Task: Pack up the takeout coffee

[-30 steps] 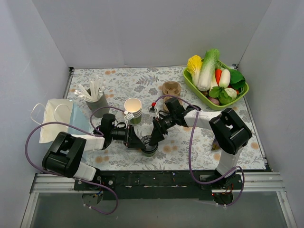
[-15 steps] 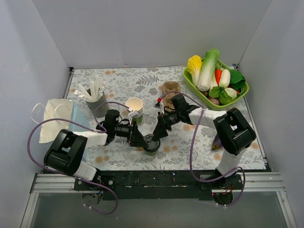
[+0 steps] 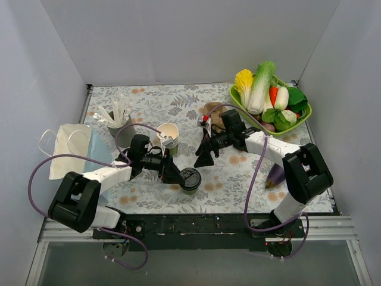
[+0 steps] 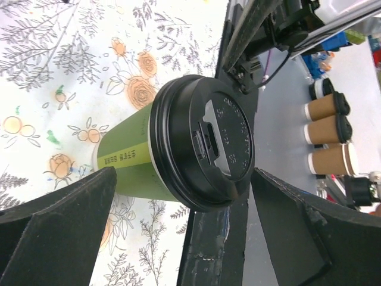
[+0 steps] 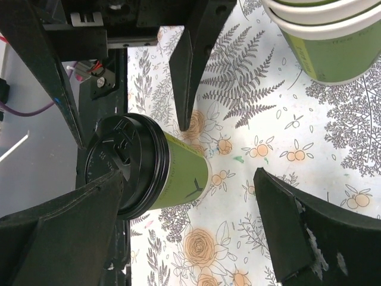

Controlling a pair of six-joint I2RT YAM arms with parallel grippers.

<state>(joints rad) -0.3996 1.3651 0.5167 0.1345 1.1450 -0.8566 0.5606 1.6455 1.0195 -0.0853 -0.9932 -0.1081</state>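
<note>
The takeout coffee (image 3: 190, 179), green below with a black lid, stands upright near the front edge of the floral tablecloth. My left gripper (image 3: 174, 174) is open just left of it. In the left wrist view the cup (image 4: 128, 161) and its lid (image 4: 205, 140) sit between the spread fingers (image 4: 59, 220) without touching them. My right gripper (image 3: 203, 159) is open, behind and to the right of the cup and apart from it. In the right wrist view the cup (image 5: 178, 173) lies between and beyond the wide fingers (image 5: 309, 232).
A stack of lidless cups (image 3: 168, 137) stands behind the left gripper and also shows in the right wrist view (image 5: 333, 36). A cardboard cup carrier (image 3: 214, 112), a green vegetable basket (image 3: 247, 113), a grey holder of stirrers (image 3: 122, 124), a paper bag (image 3: 71, 146) and an eggplant (image 3: 275, 176) lie around.
My right gripper has drawn back from the coffee cup, up and to the right. The left arm has shifted slightly right; the cup stands with its lid on.
</note>
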